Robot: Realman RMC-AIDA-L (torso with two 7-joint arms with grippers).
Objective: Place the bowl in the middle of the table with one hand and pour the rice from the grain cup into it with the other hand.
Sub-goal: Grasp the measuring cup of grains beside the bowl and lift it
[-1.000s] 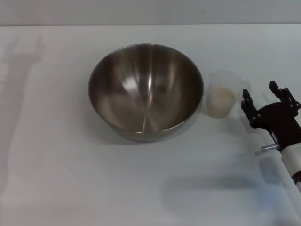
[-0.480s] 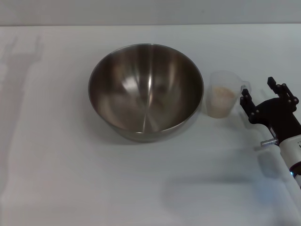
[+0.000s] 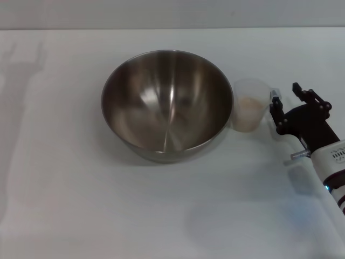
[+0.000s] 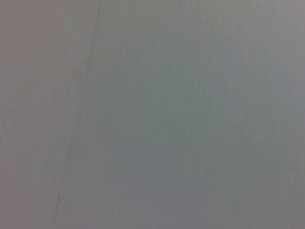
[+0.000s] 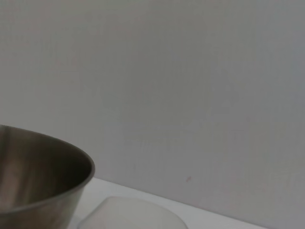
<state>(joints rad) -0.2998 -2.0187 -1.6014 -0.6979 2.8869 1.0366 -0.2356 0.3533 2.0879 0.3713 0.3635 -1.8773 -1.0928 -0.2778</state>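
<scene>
We see the right hand [image 3: 285, 97] low over the white surface [image 3: 64, 178], just on the far side of the grain cup [image 3: 249, 105] from the bowl [image 3: 167, 103]. Its two black fingers [image 3: 276, 106] are spread wide and point toward the cup. The nearer finger sits at the cup's handle side; we cannot tell from the head view whether it touches the plastic or stands just clear of it. The hand holds nothing.

The grain cup stands upright on the surface, just beside the bowl's rim, with the rice [image 3: 248, 106] filling its lower part as a pale beige mass. The bowl sits upright near the middle of the surface, and we see no rice inside it.

From the right wrist view we catch only the bowl's rim and wall [image 5: 43, 176] and, beside it, the top of the cup [image 5: 128, 214].

A small patch of dark print shows on the white arm segment behind the hand, but we cannot read it.

The left hand does not show in the head view; the left wrist view gives only a plain grey field.
</scene>
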